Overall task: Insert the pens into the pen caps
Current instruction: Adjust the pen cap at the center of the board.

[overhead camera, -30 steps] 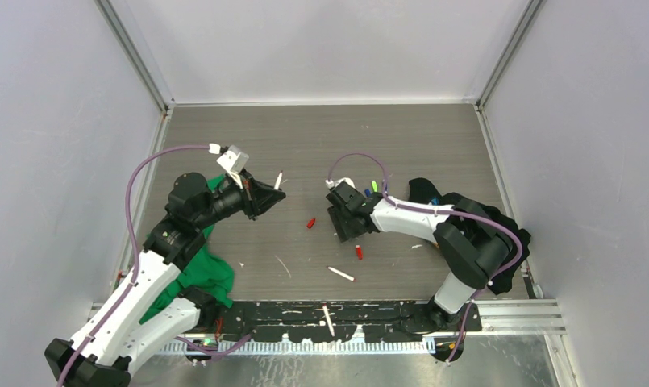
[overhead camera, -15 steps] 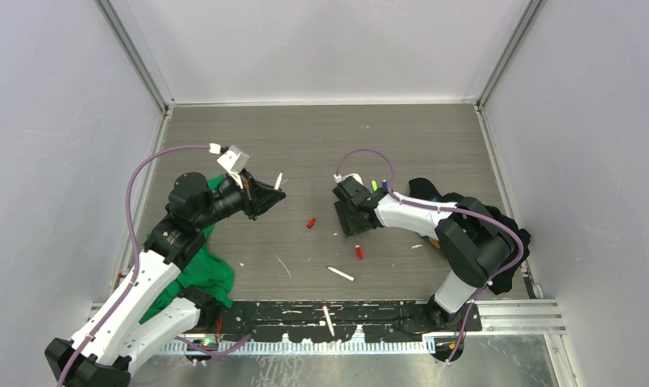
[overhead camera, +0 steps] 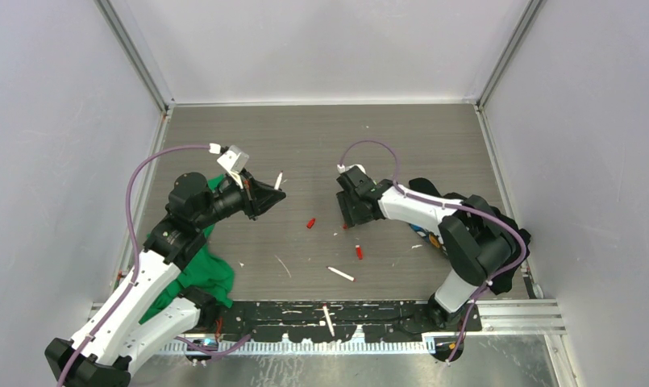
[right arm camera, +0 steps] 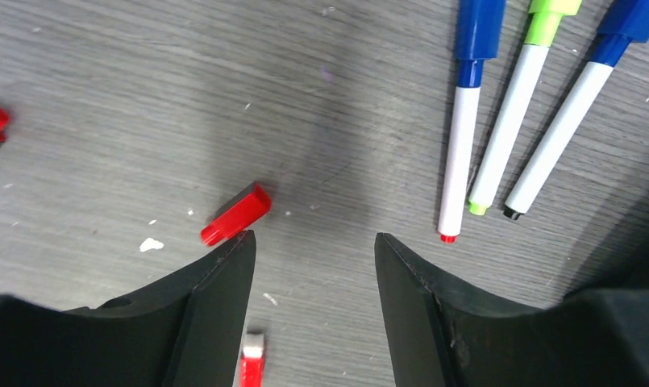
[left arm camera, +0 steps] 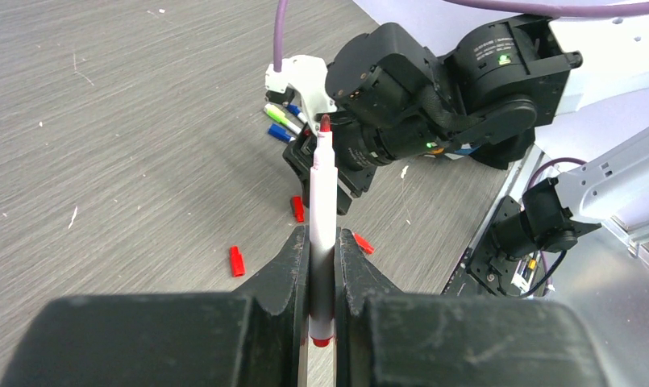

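Worktop (overhead camera: pixel 305 137) mid-task. Three capped pens (right arm camera: pixel 510 121) lying finished beside right claw (right arm camera: pixel 314 250), close together near loose red cap (right arm camera: pixel 237 214). Left claw (left arm camera: pixel 322 242) clamping red-tipped pen (left arm camera: pixel 321 185) aloft, uncapped. Other red caps (overhead camera: pixel 311 222) and bare pens (overhead camera: pixel 341 274) scattered, awaiting pairing.

Left arm (overhead camera: pixel 143 282) and right arm (overhead camera: pixel 413 211): white link shells between black cylindrical joint housings, one bearing a small green light (left arm camera: pixel 428 146). A purple cable (overhead camera: pixel 184 147) loops to each white wrist mount (overhead camera: pixel 237 158). Gripper fingers (left arm camera: pixel 282 270) — matte black, wedge-shaped, scuffed.
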You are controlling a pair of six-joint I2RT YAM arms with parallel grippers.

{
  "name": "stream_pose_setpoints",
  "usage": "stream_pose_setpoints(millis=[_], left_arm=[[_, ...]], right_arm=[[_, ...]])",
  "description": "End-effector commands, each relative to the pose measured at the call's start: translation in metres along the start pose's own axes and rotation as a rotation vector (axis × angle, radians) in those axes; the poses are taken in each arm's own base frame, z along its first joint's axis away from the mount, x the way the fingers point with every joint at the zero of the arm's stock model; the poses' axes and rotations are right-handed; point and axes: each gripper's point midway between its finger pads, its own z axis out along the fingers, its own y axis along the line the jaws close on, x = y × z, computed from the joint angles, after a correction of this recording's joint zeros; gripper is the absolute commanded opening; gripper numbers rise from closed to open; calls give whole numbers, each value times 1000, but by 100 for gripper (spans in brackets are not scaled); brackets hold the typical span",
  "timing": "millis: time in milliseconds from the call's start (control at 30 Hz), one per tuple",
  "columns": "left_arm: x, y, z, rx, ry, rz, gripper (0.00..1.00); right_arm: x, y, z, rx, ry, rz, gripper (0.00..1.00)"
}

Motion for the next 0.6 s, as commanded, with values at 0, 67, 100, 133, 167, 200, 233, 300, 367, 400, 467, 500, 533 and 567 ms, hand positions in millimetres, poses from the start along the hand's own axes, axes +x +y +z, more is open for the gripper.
stream_pose_setpoints(millis=[0, 67, 100, 133, 167, 200, 233, 300, 367, 400, 467, 500, 533, 567], left_arm=[[-28, -11, -5, 29, -76, 41, 0], [-28, -12, -5, 30, -76, 42, 0], [-28, -12, -5, 30, -76, 42, 0], [-28, -11, -5, 29, -76, 42, 0], [-28, -12, -5, 30, -76, 42, 0], [-28, -12, -5, 30, -77, 43, 0], [-28, -11, -5, 28, -77, 42, 0], [-28, -11, -6, 27, -77, 43, 0], [-28, -11, -6, 26, -79, 44, 0], [-29, -12, -6, 26, -81, 46, 0], [-29, -12, -7, 26, -83, 47, 0], [-29, -12, -7, 25, -84, 48, 0], [-29, -12, -7, 26, -84, 49, 0], [-30, -12, -8, 24, -85, 49, 0]], right_arm=[[-12, 10, -21, -71, -58, 12, 62], [-9, 6, -19, -52, -51, 22, 62], [-7, 4, -19, -40, -48, 30, 61], [-6, -2, -18, -6, -54, 36, 61], [-6, -6, -17, 17, -58, 44, 61], [-5, -9, -16, 36, -58, 52, 61], [-5, -11, -14, 50, -54, 56, 61], [-4, -12, -10, 63, -51, 65, 61], [-4, -10, -7, 62, -50, 68, 61], [-6, -9, -6, 59, -54, 71, 61], [-9, -7, -4, 54, -61, 74, 60], [-11, -6, -3, 51, -63, 75, 60], [-12, -5, -2, 51, -61, 74, 61], [-13, -4, 0, 48, -58, 72, 60]])
